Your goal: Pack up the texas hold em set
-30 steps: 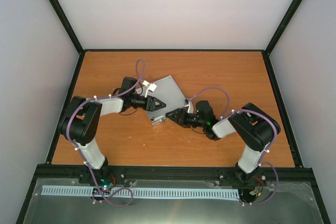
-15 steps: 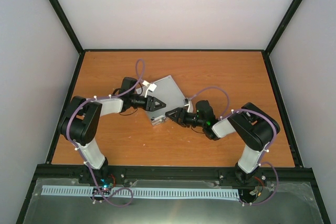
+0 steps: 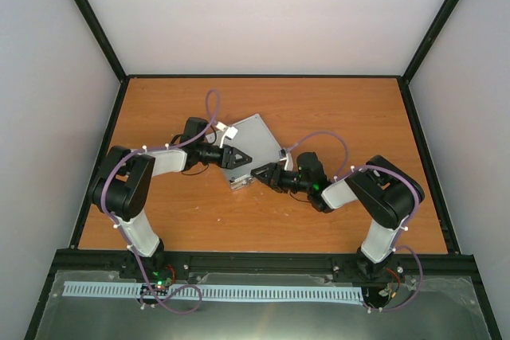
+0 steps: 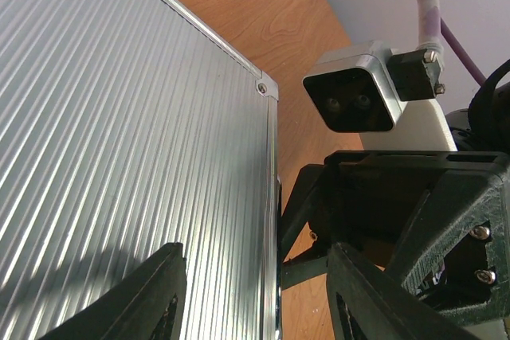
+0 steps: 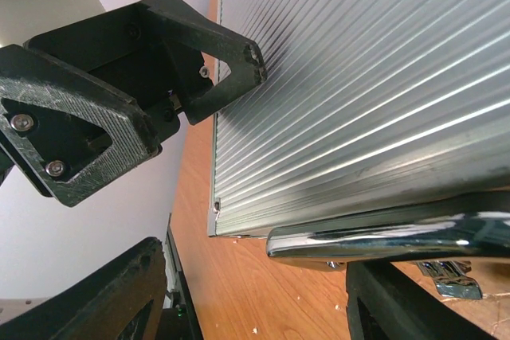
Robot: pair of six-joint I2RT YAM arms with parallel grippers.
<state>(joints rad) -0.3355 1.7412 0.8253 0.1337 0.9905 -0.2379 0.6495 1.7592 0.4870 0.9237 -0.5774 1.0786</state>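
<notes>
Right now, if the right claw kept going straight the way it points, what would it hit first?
Probably the chrome handle on the silver case: it lies just ahead of the right gripper, across the gap between its spread fingers, though depth is unclear.

Overhead view: even, diffuse light, bright on the pale walls [image 3: 263, 13] and the orange-brown table [image 3: 335, 105], with faint soft shadows under the arms near the table's middle and sharp focus edge to edge. Left wrist view: ribbed silver case [image 4: 119, 133] streaked with bright highlights along its ridges, a soft dark shadow at lower left beside the near finger [image 4: 155, 300], whose outline is blurred by closeness. Right wrist view: the same banded glare on the case, hard specular lines and dark reflections on the chromed handle [image 5: 382, 238], and dim, soft-edged fingers [image 5: 103, 300] along the bottom.
</notes>
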